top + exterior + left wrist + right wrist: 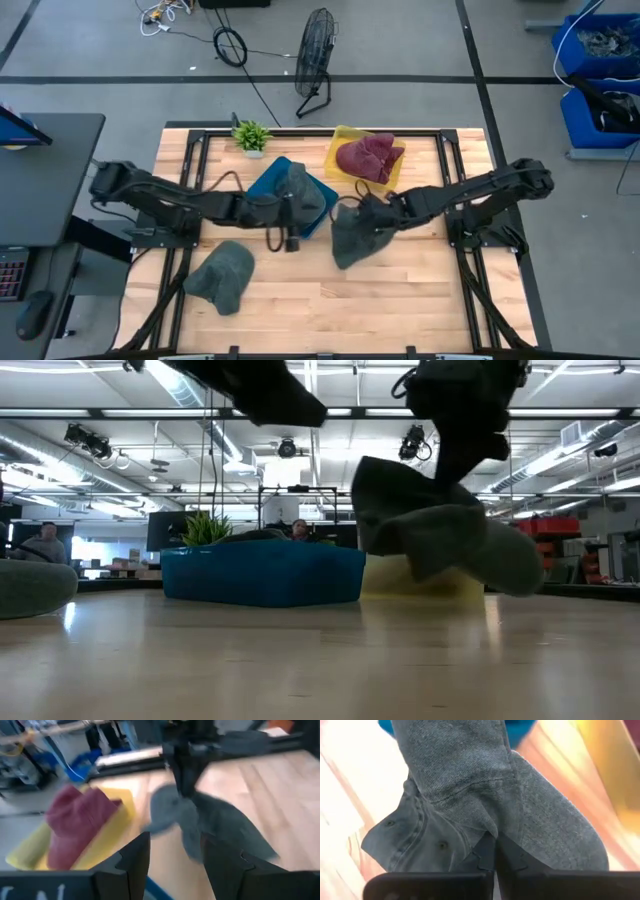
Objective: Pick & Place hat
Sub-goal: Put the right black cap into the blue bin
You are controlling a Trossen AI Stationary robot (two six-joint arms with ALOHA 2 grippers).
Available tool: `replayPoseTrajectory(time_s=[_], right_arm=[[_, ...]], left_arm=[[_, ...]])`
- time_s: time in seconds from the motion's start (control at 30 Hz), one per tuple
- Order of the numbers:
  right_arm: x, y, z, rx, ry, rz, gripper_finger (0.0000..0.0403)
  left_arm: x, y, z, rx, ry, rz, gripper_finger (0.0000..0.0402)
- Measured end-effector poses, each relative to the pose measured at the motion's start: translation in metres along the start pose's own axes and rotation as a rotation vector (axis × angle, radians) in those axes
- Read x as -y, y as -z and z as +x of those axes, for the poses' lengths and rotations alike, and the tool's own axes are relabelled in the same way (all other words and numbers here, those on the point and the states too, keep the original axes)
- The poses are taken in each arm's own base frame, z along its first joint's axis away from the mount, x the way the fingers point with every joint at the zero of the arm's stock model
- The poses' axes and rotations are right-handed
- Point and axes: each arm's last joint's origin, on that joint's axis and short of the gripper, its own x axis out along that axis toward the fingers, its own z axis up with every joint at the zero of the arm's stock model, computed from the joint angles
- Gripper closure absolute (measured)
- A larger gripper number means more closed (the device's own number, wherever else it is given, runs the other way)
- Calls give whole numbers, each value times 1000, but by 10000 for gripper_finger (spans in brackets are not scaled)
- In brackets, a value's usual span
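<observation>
A dark grey hat (352, 240) hangs from my right gripper (372, 208), which is shut on it, just right of the table's middle. In the low view the hat (445, 535) hangs in front of the yellow tray. My left gripper (295, 218) stands open over the near right part of the blue tray (268, 180), its fingers (136, 862) apart with nothing between them. A grey hat (305, 190) lies in the blue tray. Another grey-green hat (225, 275) lies on the table at the near left. A maroon hat (368, 158) rests in the yellow tray (343, 142). My right gripper pinches a gathered bunch of the grey hat's cloth (492, 832) between its two fingers, coming from above and slanting down. The hat hangs slack below the fingers. Whether its lowest part (500, 575) touches the table cannot be told.
A small potted plant (251, 135) stands at the far edge, left of the blue tray. The two grippers are close together near the table's middle. Bare wood (400, 300) lies along the near side. A fan (315, 55) stands on the floor beyond the table.
</observation>
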Motion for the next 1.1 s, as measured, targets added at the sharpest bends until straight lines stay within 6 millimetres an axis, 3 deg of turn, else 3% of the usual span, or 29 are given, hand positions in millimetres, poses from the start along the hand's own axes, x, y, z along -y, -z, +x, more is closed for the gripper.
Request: replayPoseTrajectory(time_s=[0.17,0.37,0.67,1.1], right_arm=[[3,-8,4,46,-24,-59,398],[4,-14,5,79,-39,-82,398],[6,-23,6,124,-58,-58,398],[-3,-33,3,209,-186,-152,399]], left_arm=[[-10,10,31,55,-53,9,225],[-16,18,52,121,107,2,225],[-16,15,53,176,162,-15,225],[-26,29,56,55,132,136,225]])
